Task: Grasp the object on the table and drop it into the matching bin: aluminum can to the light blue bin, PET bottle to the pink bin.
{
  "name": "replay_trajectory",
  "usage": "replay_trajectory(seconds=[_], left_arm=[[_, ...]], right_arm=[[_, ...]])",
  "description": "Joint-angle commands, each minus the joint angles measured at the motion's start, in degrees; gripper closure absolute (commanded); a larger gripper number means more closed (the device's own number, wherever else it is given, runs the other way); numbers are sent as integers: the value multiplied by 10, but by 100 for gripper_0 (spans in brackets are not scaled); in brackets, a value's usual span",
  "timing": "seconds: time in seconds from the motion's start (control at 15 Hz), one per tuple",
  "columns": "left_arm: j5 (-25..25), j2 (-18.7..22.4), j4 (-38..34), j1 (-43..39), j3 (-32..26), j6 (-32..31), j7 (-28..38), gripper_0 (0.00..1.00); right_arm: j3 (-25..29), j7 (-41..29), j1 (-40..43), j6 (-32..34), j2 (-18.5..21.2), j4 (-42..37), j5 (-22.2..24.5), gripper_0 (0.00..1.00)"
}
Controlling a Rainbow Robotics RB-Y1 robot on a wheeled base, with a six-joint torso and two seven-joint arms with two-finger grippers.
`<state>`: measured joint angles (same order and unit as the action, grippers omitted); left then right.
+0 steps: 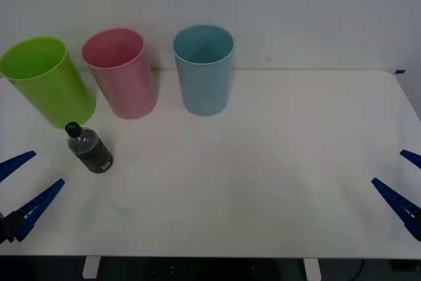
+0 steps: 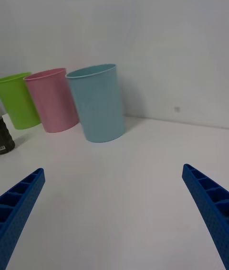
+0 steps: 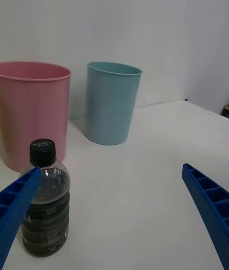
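PET bottle point(image 1: 90, 149): standing upright on the table's left part, black cap on; sitting just in front of the lime green bin and the pink bin, touching neither; nothing is gripping it.
Table point(image 1: 276, 162): white tabletop — carrying the bottle and three bins.
Pink bin point(image 1: 121, 74): standing at the back left, between the lime green bin and the light blue bin; mouth facing up.
Light blue bin point(image 1: 204, 69): standing at the back, just to the right of the pink one, a gap showing between them.
Lime green bin point(image 1: 47, 81): standing at the far left of the row, beside the pink bin.
Left gripper point(image 1: 25, 182): hovering high at the table's near left edge, near the bottle but apart from it; blue fingers spreading wide, holding nothing; in the left wrist view the bottle point(image 3: 45, 200) is lying ahead, by one finger.
Right gripper point(image 1: 402, 183): waiting at the near right edge, well apart from bottle and bins — fingers gaping, holding nothing.
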<state>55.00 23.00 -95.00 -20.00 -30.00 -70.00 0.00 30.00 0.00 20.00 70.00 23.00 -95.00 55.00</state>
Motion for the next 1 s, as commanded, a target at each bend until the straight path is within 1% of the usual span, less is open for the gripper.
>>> replay_trajectory(seconds=[0.07, 0.13, 0.33, 0.47, 0.67, 1.0], left_arm=[[0, 0, 0, 0, 0, 0, 0, 0], [-2, -12, 3, 10, 2, 3, 2, 0], [-17, 3, -5, 14, 11, 8, 16, 0], [-15, 14, -5, 12, 10, 15, 24, 0], [23, 21, 1, 5, 6, 26, 25, 0], [31, 21, 16, -12, 7, 51, 15, 0]], right_arm=[[0, 0, 0, 0, 0, 0, 0, 0], [0, 0, 0, 0, 0, 0, 0, 0], [0, 0, 0, 0, 0, 0, 0, 0], [0, 0, 0, 0, 0, 0, 0, 0], [0, 0, 0, 0, 0, 0, 0, 0], [0, 0, 0, 0, 0, 0, 0, 0]])
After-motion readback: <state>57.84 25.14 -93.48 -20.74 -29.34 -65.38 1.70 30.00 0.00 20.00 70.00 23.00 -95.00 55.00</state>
